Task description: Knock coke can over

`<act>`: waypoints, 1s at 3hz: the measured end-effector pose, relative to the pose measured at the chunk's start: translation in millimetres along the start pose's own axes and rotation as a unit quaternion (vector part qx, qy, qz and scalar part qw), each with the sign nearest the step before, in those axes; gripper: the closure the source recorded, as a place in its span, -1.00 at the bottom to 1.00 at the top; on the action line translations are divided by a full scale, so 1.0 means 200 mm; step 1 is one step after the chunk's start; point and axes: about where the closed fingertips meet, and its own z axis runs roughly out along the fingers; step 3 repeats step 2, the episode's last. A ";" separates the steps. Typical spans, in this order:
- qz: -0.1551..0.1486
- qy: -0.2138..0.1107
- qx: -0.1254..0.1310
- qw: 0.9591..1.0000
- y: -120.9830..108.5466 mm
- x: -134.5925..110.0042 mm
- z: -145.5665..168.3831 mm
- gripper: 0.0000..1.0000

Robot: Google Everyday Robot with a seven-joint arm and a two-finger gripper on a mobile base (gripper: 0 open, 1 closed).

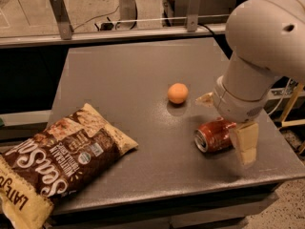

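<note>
Smooth, rounded off-white arm (267,27) casing with one small dark hole; thick cylindrical wrist; gripper (223,128) over the grey table's (124,80) right end, flat tan fingers (244,144) spread.

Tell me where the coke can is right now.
In the camera view the coke can lies on its side on the right part of the table, to the front-right of the orange, directly beneath the gripper.

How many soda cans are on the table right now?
1. The coke can lies on its side near the right edge of the table, below the open gripper. The arm may hide more.
</note>
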 end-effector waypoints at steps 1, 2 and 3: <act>0.012 -0.046 0.032 0.998 0.02 0.15 -0.07 -1.00; 0.003 -0.059 0.041 0.997 0.02 0.16 -0.09 -1.00; 0.003 -0.059 0.041 0.997 0.02 0.16 -0.09 -1.00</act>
